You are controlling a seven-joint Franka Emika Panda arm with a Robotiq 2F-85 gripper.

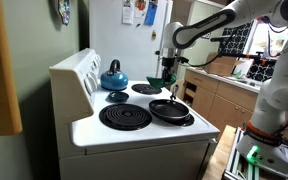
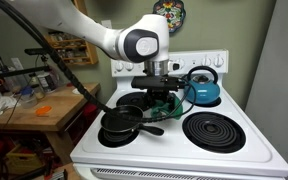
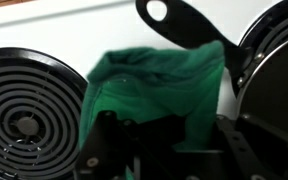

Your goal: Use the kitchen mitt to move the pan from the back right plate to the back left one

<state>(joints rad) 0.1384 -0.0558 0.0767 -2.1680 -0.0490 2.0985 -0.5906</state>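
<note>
At the wrist view's centre the gripper hangs over the green mitt, with the pan at right; it pinches the mitt.

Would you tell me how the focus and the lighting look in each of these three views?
In the wrist view the mitt is fairly sharp, but the gripper at the bottom is dark and blurred; in an exterior view the window is the brightest patch; in an exterior view the light is even and the white stove shows no strong glare.
</note>
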